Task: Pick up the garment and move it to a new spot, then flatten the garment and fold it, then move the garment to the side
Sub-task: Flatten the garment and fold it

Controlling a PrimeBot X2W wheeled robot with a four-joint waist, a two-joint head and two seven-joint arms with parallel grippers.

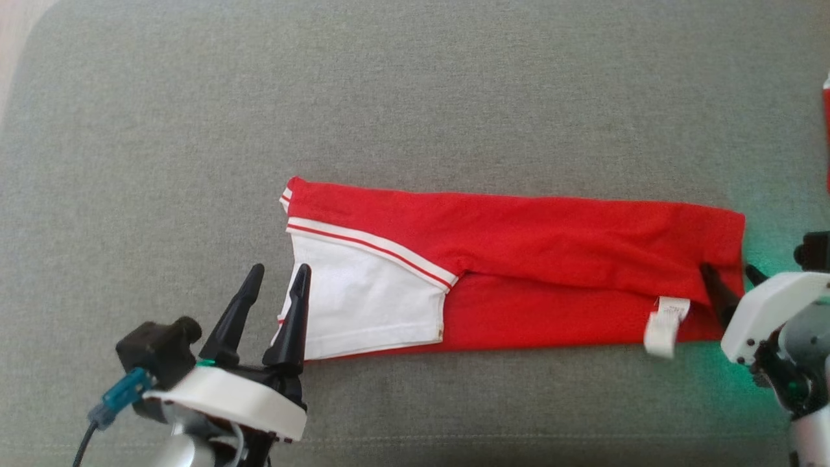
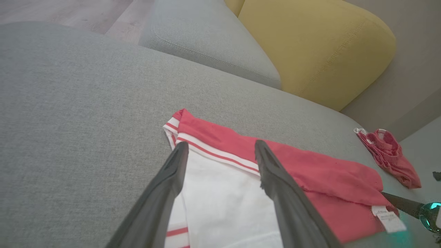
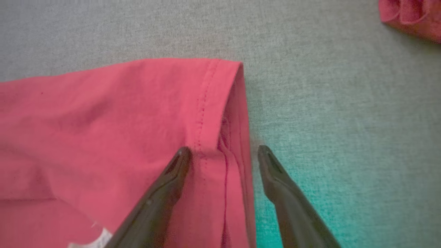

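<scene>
At eight o'clock in the head view, our left gripper (image 1: 281, 268) stands with its jaws released, holding nothing. Its fingers point to twelve. One is over the bare sofa (image 1: 415, 97) and the other crosses the left edge of the garment (image 1: 532, 253). From the left wrist both fingers hang over that end, but we cannot tell whether they touch it.

The garment lies flat mid-sofa, a long red band running from nine to three o'clock, folded lengthwise with the upper layer lapping the lower. At its nine o'clock end a white panel (image 1: 363, 305) with striped trim faces up. Near its four o'clock corner a white label (image 1: 664, 318) sticks out past the lower edge.

At four o'clock our right gripper (image 1: 729, 269) likewise has its jaws spread and grips nothing. From the right wrist, one finger is over the hem and the other over the sofa just beside it, so the jaws straddle the garment's right edge. A green glow tints the sofa there.

At two o'clock, on the frame's edge, we see another red cloth (image 1: 827, 130), well apart from the garment.
</scene>
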